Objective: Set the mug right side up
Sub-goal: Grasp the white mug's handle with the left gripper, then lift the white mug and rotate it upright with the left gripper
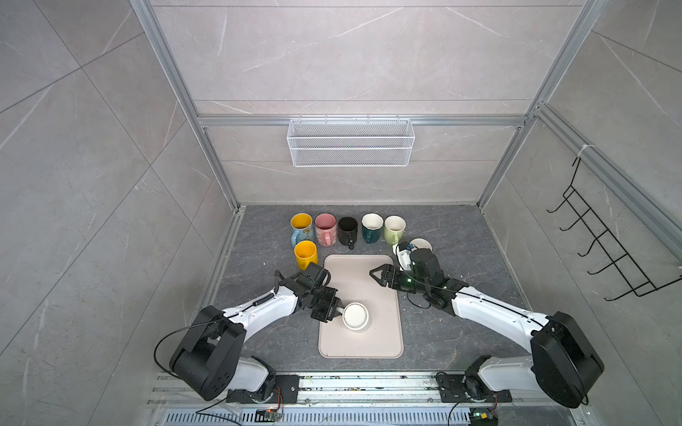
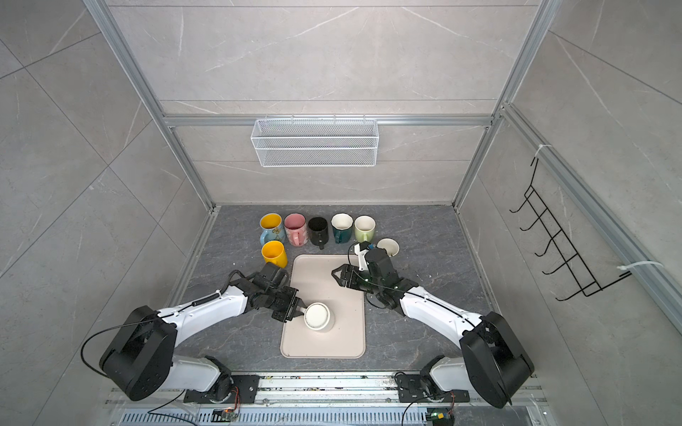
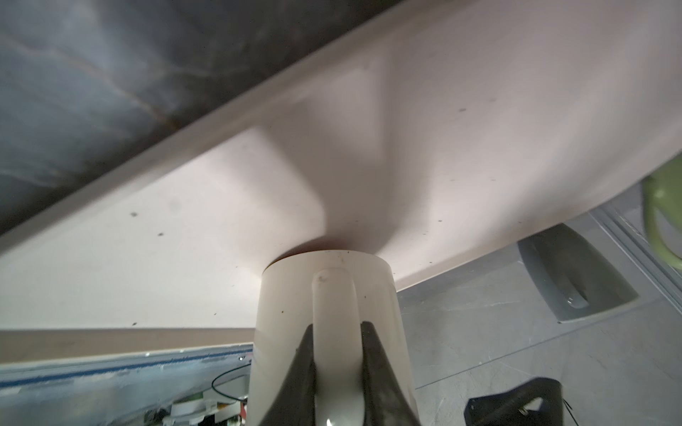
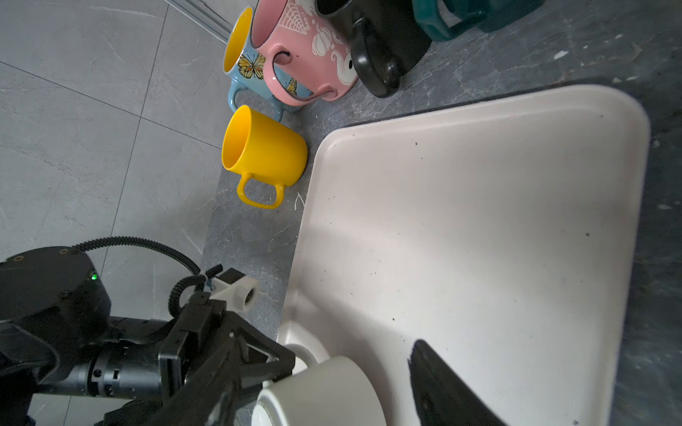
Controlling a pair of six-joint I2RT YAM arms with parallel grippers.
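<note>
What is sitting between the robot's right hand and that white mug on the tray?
Nothing: only bare tray separates the right hand from the white mug, as both top views show.

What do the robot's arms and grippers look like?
The left arm and right arm have white links and bulky black joint housings. The left gripper and right gripper are black, with hollow triangular fingers. A ribbed black cable loops by the left wrist; a green light glows on the right wrist.
</note>
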